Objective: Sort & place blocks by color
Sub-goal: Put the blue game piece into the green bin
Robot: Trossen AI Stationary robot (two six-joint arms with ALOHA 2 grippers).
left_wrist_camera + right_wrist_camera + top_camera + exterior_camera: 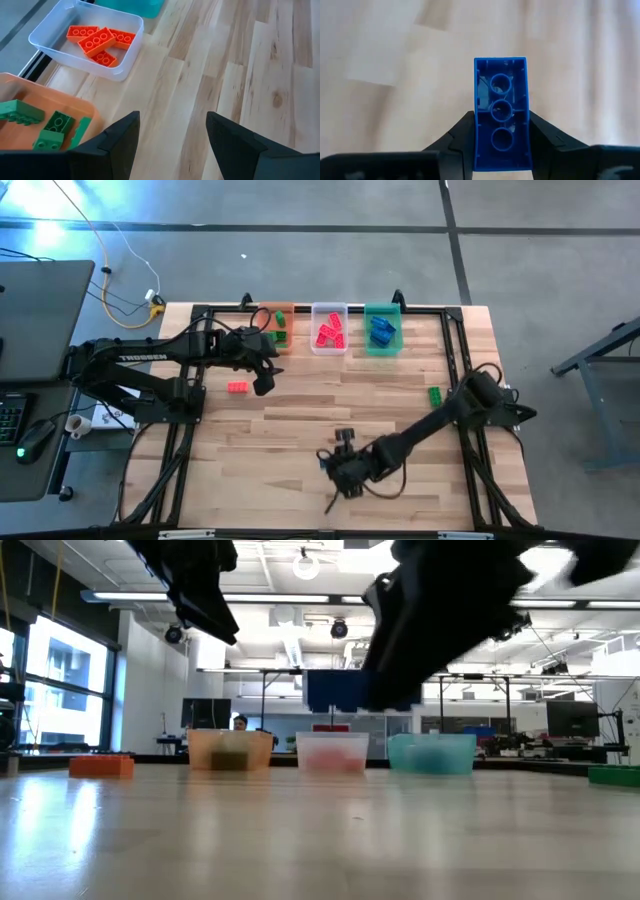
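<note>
Red bricks (100,42) in clear tub (127,52)

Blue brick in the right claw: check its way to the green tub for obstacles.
Nothing visible blocks it. The right claw holds the blue brick near the table's front; bare wood lies between it and the green tub. The loose green brick sits off to the side.

Three tubs (329,328) line the table's far edge, with a red block (237,387) and a green block (435,394) loose.
</note>
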